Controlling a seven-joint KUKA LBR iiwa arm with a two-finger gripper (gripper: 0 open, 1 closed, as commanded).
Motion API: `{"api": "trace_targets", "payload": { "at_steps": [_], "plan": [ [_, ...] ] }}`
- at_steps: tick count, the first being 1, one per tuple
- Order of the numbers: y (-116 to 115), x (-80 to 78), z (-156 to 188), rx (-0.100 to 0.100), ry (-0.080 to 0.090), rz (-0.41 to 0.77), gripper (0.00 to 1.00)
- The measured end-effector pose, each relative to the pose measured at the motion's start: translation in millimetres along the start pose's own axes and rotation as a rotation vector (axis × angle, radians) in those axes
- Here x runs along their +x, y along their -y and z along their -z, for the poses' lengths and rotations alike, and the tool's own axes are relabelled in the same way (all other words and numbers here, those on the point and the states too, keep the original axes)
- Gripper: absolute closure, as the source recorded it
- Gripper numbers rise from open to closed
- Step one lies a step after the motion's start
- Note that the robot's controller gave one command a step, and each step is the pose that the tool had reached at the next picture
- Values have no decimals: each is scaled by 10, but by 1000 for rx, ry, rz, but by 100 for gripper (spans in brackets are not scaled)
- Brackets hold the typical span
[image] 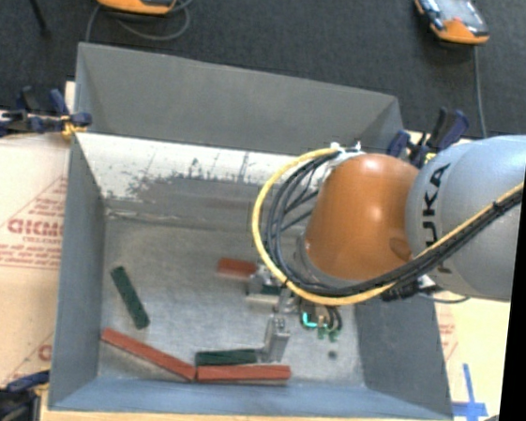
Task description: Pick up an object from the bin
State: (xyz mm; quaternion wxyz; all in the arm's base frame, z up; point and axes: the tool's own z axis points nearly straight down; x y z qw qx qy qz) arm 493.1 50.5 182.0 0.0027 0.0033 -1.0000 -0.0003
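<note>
Locate the arm (474, 219), which enters from the right with its orange cover (361, 216) above the right half of the grey bin (83, 260). Below the cover, find the pincer (275, 340), lowered close to the bin floor near the front wall. You cannot tell how far the pincer is open or whether it has hold of anything. Its tip stands at the right end of a dark green bar (226, 356), which lies flat near the front wall; you cannot tell whether the two touch. Note a red-orange bar (243, 372) lying alongside the green one, on its front-wall side. A longer red-orange bar (148, 353) lies slanted to their left, its right end meeting them. A second dark green bar (129, 296) lies well apart at the left. A small red-orange block (235, 268) lies on the floor behind the pincer, to its left.
</note>
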Motion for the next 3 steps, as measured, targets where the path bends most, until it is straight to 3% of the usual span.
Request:
{"api": "trace_targets", "payload": {
  "at_steps": [1,2,3],
  "plan": [
    [-83,2,-1144,0,1,30,0],
    [-82,-15,-1087,0,5,28,100],
    [60,9,293,1,16,42,100]
  ]
}}
